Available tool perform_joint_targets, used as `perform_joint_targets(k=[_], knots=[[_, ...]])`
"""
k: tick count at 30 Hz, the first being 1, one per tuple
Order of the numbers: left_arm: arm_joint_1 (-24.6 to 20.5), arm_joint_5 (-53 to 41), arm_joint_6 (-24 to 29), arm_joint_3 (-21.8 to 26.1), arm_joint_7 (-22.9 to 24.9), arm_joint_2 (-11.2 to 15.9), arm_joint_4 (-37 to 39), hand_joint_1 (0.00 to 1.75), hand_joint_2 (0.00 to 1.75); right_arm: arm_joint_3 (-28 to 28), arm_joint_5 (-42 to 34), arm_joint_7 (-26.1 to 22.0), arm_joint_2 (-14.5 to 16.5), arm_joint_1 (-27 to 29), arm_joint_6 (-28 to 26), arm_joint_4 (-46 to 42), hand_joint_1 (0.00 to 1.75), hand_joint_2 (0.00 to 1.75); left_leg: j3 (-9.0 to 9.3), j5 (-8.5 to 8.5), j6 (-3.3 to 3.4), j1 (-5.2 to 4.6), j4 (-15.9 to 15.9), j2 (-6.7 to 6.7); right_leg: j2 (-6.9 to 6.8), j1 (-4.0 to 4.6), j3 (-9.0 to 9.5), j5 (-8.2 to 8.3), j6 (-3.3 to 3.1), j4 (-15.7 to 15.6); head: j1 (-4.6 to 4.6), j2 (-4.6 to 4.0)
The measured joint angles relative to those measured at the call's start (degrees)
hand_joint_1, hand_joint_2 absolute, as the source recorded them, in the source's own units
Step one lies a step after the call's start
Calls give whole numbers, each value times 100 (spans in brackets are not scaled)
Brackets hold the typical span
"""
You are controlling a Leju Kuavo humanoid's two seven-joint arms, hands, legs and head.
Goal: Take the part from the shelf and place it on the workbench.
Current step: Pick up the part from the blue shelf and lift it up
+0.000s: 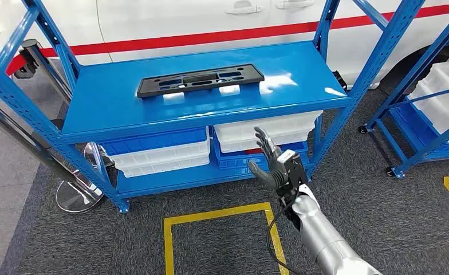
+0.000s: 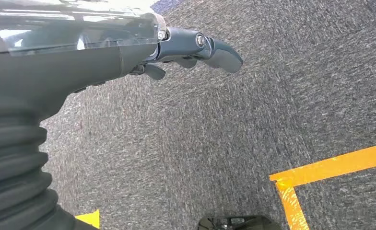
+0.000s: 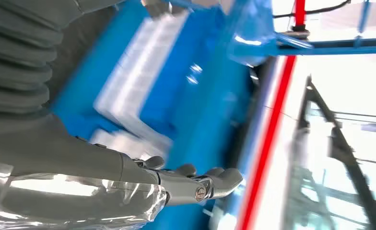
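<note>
A glossy blue metal shelf rack (image 1: pixel 125 109) fills the upper frame above speckled grey carpet (image 1: pixel 377 200) with yellow tape lines (image 1: pixel 216 215). The long, flat black plastic part (image 1: pixel 200 79) lies upper centre on the top shelf. Lower right, the right hand (image 1: pixel 272 165) is raised, fingers spread, empty. The left hand (image 2: pixel 188 50) hangs over carpet, fingers loosely extended, empty.

The right hand (image 3: pixel 195 184), fingers spread and empty, faces the blurred blue shelf (image 3: pixel 215 120).

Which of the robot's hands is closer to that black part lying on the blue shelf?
The right hand: it is raised, open, in front of the shelf, below the black part. The left hand hangs over the carpet.
</note>
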Motion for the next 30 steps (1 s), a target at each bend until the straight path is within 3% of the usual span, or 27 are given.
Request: perform_joint_targets(k=[9,12,14,16,21,25,30], knots=[[-17,-14,-24,-88,94,0,6,0,175,263,417,65,-122,-593,-335,-54,0,175,-3,0,0,-2,1,-2,-1,-1,1,0,1,-1,0,0],[-23,-2,-13,-94,92,2,20,0,175,541,1648,290,-226,-907,-1431,-29,0,175,-5,0,0,-3,1,-1,-1,-3,0,1,1,0,-1,0],[-28,10,-1,-95,105,8,36,0,175,894,2998,739,-325,-1279,-2341,77,0,175,-4,0,0,-3,1,0,0,-4,0,1,1,0,-1,0],[-35,20,4,-99,149,22,47,0,175,1285,4181,1262,-397,-1711,-2832,297,0,175,-3,0,0,-3,1,0,0,-4,0,1,1,0,0,0],[-40,-14,5,-137,344,47,81,0,175,2037,5547,2181,-345,-2611,-2582,1127,0,175,-7,6,2,-2,0,-7,-8,-2,1,1,1,1,0,0],[-40,-63,10,-213,368,52,86,0,175,2923,7010,3076,-176,-2985,-2421,1924,0,175,-6,6,2,-2,0,-11,-9,-1,1,1,1,1,0,0],[-36,-114,-4,-291,362,52,86,0,175,3457,7172,3360,-17,-3023,-2618,2505,0,175,-9,6,2,-3,1,-13,-10,-1,0,1,1,-1,0,0]])
